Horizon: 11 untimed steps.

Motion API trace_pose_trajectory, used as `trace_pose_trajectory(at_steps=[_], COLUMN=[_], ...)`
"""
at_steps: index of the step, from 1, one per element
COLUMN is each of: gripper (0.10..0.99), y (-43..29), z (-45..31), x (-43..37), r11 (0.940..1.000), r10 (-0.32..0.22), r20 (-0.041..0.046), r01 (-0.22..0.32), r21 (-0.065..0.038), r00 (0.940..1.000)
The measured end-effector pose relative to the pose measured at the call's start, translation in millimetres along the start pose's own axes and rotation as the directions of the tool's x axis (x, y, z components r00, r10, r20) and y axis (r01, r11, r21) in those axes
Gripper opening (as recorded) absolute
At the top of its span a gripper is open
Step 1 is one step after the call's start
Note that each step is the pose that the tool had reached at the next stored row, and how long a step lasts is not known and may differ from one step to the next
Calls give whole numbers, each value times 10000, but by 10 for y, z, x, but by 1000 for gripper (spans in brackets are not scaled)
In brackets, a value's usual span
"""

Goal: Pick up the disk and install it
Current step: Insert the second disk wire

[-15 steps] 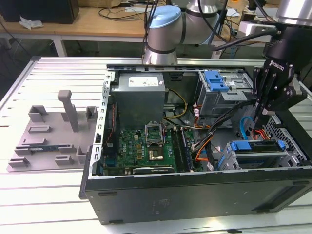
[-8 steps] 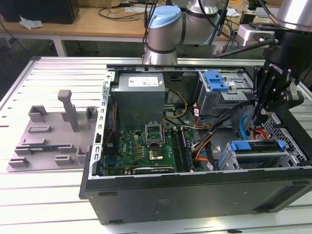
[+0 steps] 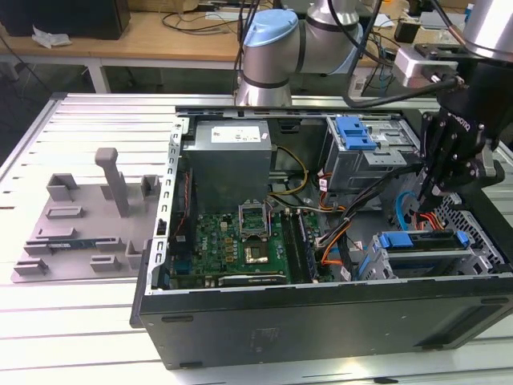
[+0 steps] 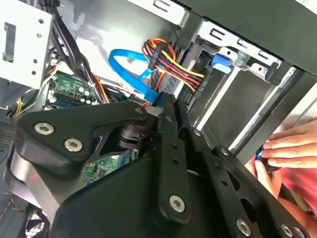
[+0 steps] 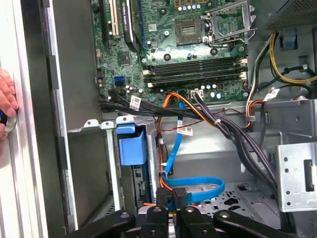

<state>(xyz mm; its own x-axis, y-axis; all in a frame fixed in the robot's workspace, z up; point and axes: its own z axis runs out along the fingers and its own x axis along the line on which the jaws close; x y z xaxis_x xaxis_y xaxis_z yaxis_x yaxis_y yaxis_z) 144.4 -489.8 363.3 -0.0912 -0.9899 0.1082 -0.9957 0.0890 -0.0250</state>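
Black gripper linkage fills the foreground in both wrist views, its fingers (image 5: 174, 194) nearly closed, poised over a looped blue cable (image 5: 198, 191) inside the open computer case (image 3: 321, 321). In the exterior view the gripper (image 3: 439, 191) hangs above the drive cage at that view's right, where the disk (image 3: 421, 241) sits seated in its blue carrier just below the fingers, apart from them. A person's hands hold a small device beyond the case edge.

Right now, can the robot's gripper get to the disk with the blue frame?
Probably yes. The gripper hangs just above the disk in its bay; a few loose cables run close by.
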Motion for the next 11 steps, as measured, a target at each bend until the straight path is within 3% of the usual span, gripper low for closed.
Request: trace_pose_trajectory(at_steps=[8, 11], gripper=[161, 161], y=[0, 20], z=[21, 34], x=[174, 240], r11=[10000, 9999], r10=[-8, -76], r20=[410, 652], r01=[5, 72], r21=[64, 70], r00=[9992, 9978])
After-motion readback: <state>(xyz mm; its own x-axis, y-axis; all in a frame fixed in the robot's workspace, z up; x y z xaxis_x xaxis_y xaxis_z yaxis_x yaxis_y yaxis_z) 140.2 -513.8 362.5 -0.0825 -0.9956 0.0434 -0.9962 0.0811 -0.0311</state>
